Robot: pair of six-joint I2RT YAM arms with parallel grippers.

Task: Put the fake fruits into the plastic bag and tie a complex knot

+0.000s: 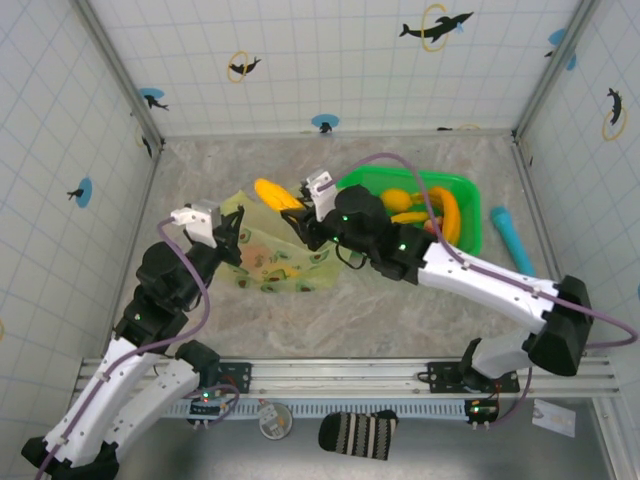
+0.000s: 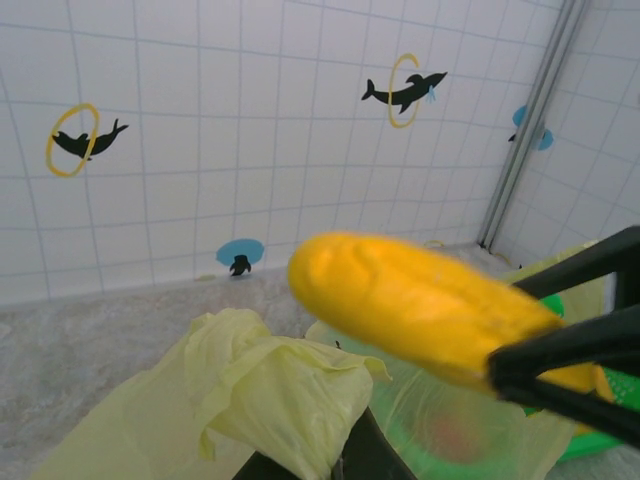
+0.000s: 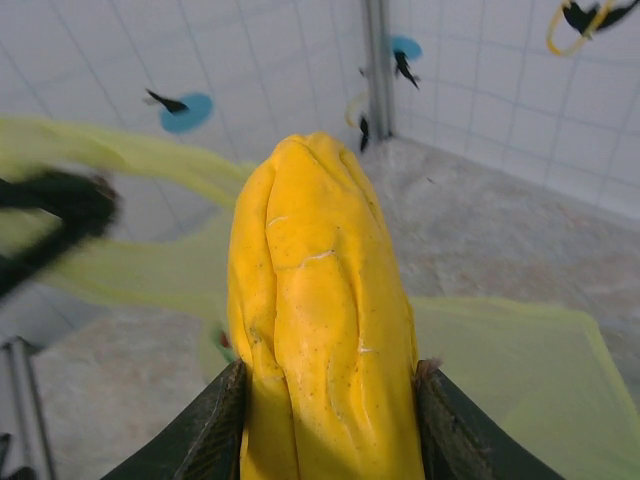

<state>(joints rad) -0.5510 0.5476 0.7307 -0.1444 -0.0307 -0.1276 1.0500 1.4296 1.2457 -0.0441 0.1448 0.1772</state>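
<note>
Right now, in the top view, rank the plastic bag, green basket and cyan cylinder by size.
1. Green basket and plastic bag: about alike, with the bag partly hidden.
2. Cyan cylinder: clearly smallest.

Left arm (image 1: 165, 285), right arm (image 1: 490, 280) angled inward, jaws of each clamped.

A yellow banana (image 1: 277, 193) is up in the air. The right hand (image 1: 299, 207) pinches it at one end, just over the far side of the plastic bag (image 1: 275, 262). The bag is thin and yellow-green, with little avocado pictures. It lies crumpled on the tabletop (image 1: 400, 310), left of the middle, with its left edge lifted. More fake fruits (image 1: 447, 212), yellow and orange, sit in the green basket (image 1: 455, 178) on the right.
</note>
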